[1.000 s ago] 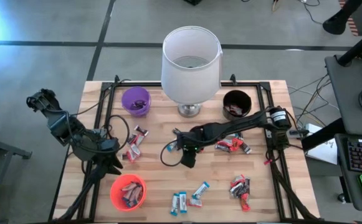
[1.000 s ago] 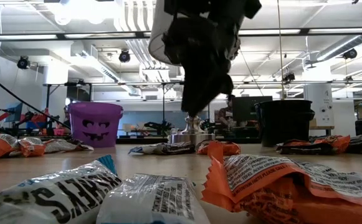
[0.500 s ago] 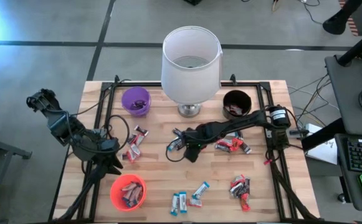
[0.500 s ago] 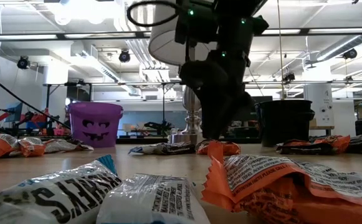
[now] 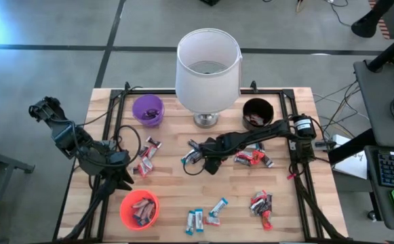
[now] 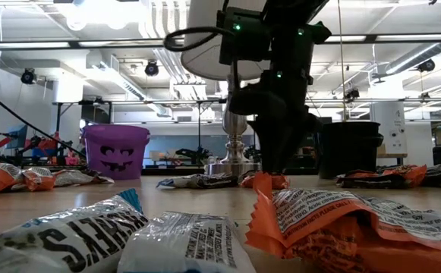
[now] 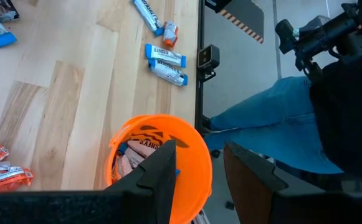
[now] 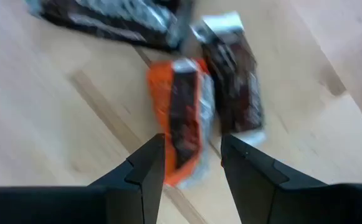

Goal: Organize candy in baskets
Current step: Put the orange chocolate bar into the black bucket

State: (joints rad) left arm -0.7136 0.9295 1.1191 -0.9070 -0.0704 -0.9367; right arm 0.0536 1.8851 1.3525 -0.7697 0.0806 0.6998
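A: Right arm's swung back twd the middle since a sec ago. It was lower down the tabletop [image 5: 169,196], now the right tool [image 5: 216,156] is over the small candy cluster [image 5: 192,157] left of centre, in front of the lamp [image 5: 208,68].

B: Open or shut?

A: Open. Wrist cam shows both fingers [image 8: 144,167] spread w/ an orange-wrapped bar [image 8: 182,130] between them, a dark brown bar [image 8: 233,87] touching it on one side. Nothing held yet.

B: Left arm?

A: Parked. Left tool [image 7: 196,163] hangs over the orange basket [image 5: 140,209] at the near-left corner, fingers apart, empty. Basket already has pale bars in it.

B: So what's the trick for this grab?

A: I'd say come straight down, fingers straddling just the orange bar, so the brown one isn't pinched too. If it is touching, nudging them apart first would help. Foil's slippery, so close across the narrow width, not the ends.

B: Then where?

A: Prob the orange basket. Purple basket [image 5: 148,110] and black basket [image 5: 257,112] sit either side of the lamp; more candy lies scattered along the near edge.
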